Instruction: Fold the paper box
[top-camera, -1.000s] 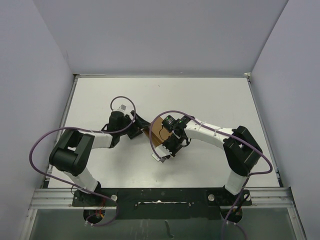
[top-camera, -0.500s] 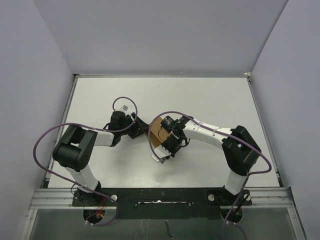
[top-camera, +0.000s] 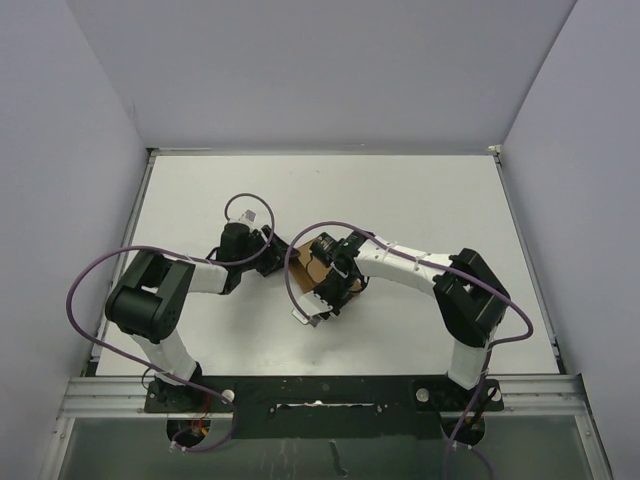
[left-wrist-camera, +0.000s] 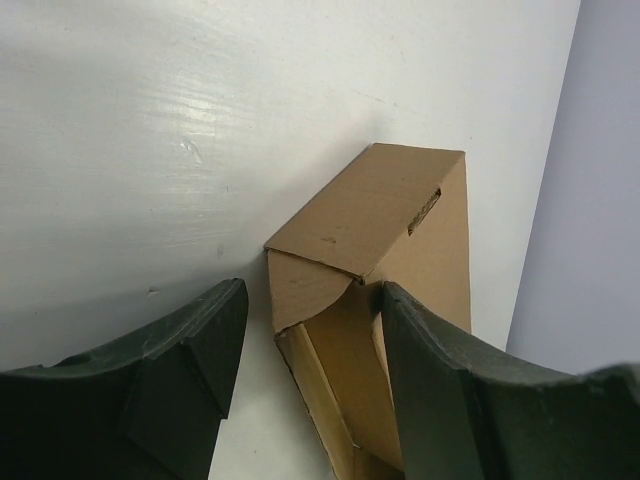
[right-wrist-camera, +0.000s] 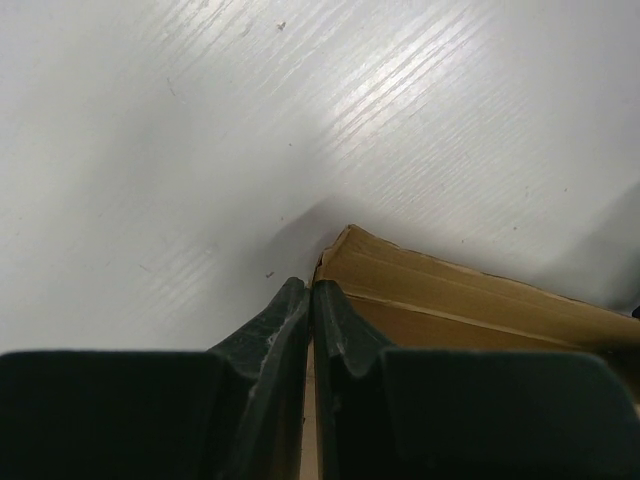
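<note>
Can barely make out the paper box (top-camera: 312, 268) from overhead. Sits around the middle of the table (top-camera: 420, 200), well off every edge, half buried under both wrists and a purple cable (top-camera: 335, 223). Way clearer off the left wrist: partly folded, slit in one tented panel. Same view puts the left gripper (left-wrist-camera: 312, 290) spread open around its near end, a sliver of table beside one finger (left-wrist-camera: 215, 340). From the right wrist, just a corner, with the right gripper (right-wrist-camera: 312, 290) clenched tight against it. Can't tell if pinching cardboard.
</note>
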